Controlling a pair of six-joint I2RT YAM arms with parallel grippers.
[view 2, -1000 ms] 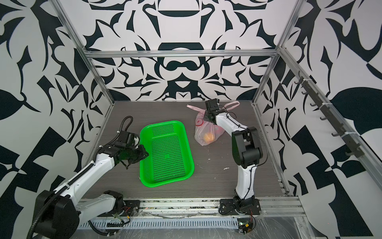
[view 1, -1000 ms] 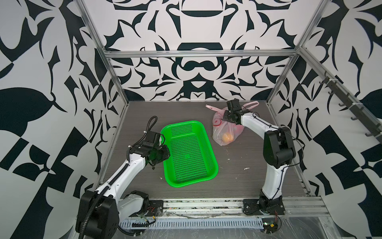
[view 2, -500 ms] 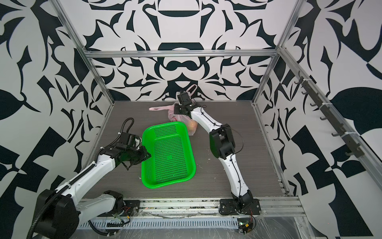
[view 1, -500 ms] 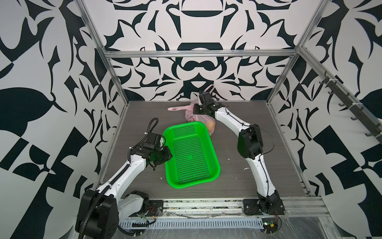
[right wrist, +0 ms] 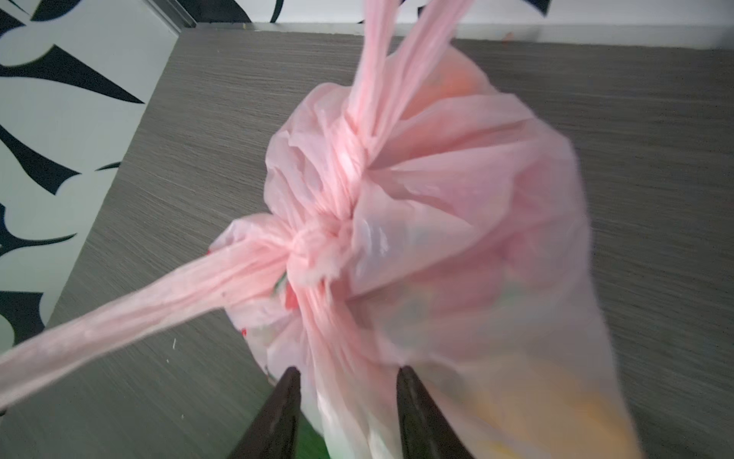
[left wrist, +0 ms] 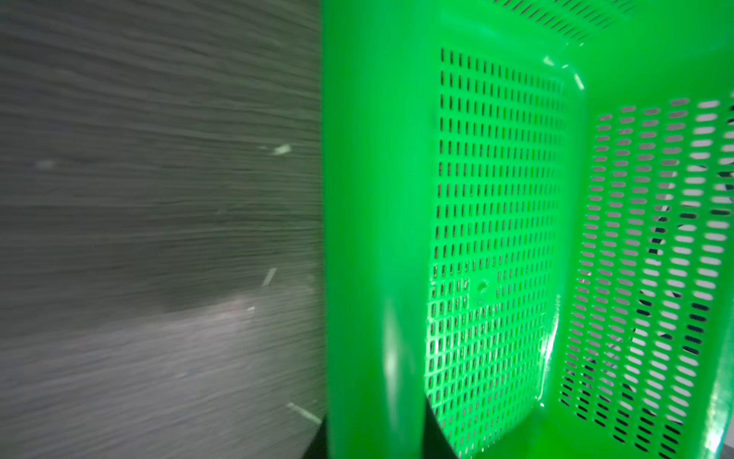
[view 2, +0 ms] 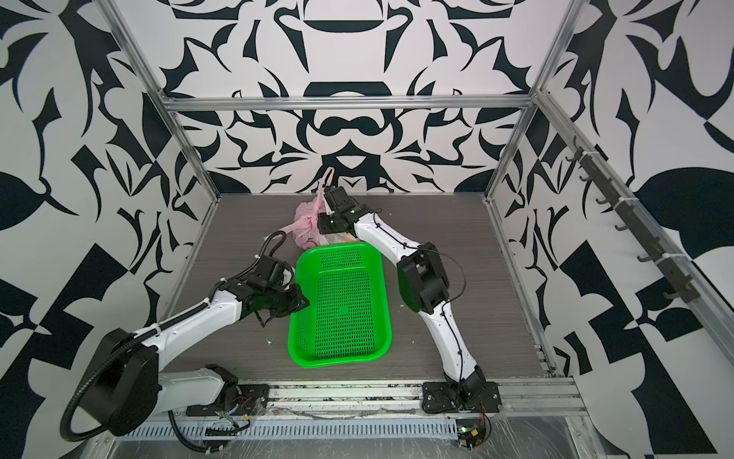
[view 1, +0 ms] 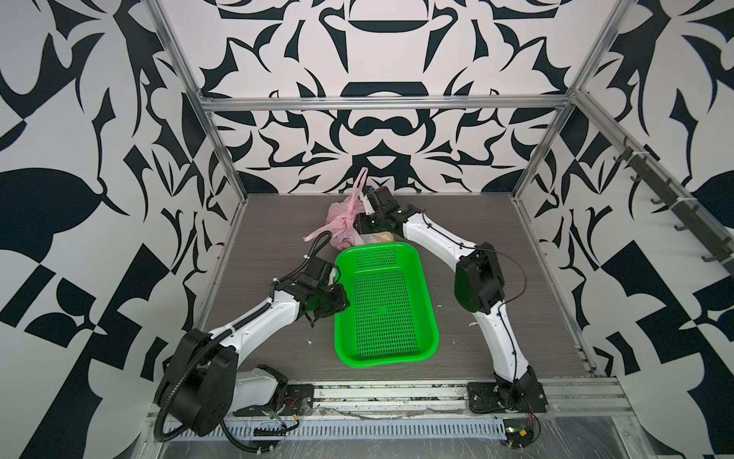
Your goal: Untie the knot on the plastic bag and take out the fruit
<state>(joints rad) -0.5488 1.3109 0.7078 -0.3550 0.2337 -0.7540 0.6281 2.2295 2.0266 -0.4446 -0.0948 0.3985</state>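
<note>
The plastic bag point(right wrist: 456, 238) sat right against the right pincer point(right wrist: 346, 377), bulging out past its tips. The black jaws stood parted and slack, with a fold of the thin pink film running loosely between them rather than being pinched. Through the cloudy skin I could make out the fruit point(right wrist: 536, 405) only as an orange glow beside one finger, with fainter red and green smudges nearer the knot point(right wrist: 317, 242). The knot was a tight crumpled twist just beyond the fingertips. From it one handle loop point(right wrist: 397, 59) stood up and away, and the other handle loop point(right wrist: 139, 310) trailed off sideways over the table point(view 1: 496, 222), which was grey and finely grained. Close under that pincer's wrist lay the green basket point(view 1: 385, 310), a glossy rounded plastic rectangle with slotted floor and walls, its far end touching the bag. The left pincer point(view 1: 342, 305) was clenched on the basket's long rim, the smooth green lip caught between its dark fingers. A few pale scraps point(view 1: 308, 341) lay on the table beside that arm.
</note>
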